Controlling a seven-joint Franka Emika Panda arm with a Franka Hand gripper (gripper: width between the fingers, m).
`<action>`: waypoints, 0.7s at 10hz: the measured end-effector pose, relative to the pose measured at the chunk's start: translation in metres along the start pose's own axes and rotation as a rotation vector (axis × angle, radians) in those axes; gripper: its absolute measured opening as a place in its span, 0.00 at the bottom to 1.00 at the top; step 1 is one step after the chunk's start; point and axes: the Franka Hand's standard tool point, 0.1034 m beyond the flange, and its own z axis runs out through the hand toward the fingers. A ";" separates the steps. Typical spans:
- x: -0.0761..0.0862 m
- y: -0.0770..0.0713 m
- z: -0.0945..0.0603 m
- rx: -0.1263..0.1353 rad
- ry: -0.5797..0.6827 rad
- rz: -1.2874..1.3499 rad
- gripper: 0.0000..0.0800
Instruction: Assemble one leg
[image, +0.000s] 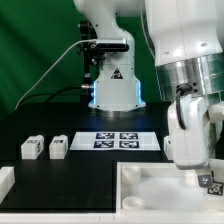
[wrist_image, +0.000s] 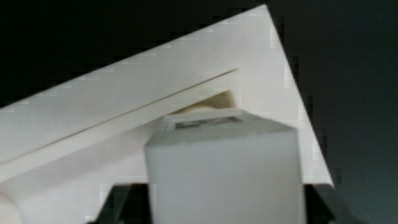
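Note:
My gripper (image: 203, 172) is at the exterior view's right, low over the near right corner of the large white square piece (image: 150, 190). It is shut on a leg (wrist_image: 217, 160), a small white block that stands upright between the dark fingers (wrist_image: 121, 205) in the wrist view. The leg's tag shows just under the hand in the exterior view (image: 209, 183). In the wrist view the leg's far end sits right at a corner recess (wrist_image: 217, 100) of the large white piece (wrist_image: 143, 100); I cannot tell whether it touches. Two more legs (image: 32, 148) (image: 58, 147) lie on the table at the left.
The marker board (image: 125, 140) lies flat mid-table in front of the arm's base (image: 112, 90). Part of another white piece (image: 5, 182) shows at the exterior view's left edge. The table is black, with a green backdrop behind.

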 end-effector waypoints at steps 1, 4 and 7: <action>0.002 0.000 0.000 0.000 -0.004 0.041 0.37; 0.005 -0.001 -0.001 -0.001 0.003 0.060 0.38; 0.004 0.001 0.000 -0.002 0.002 0.047 0.73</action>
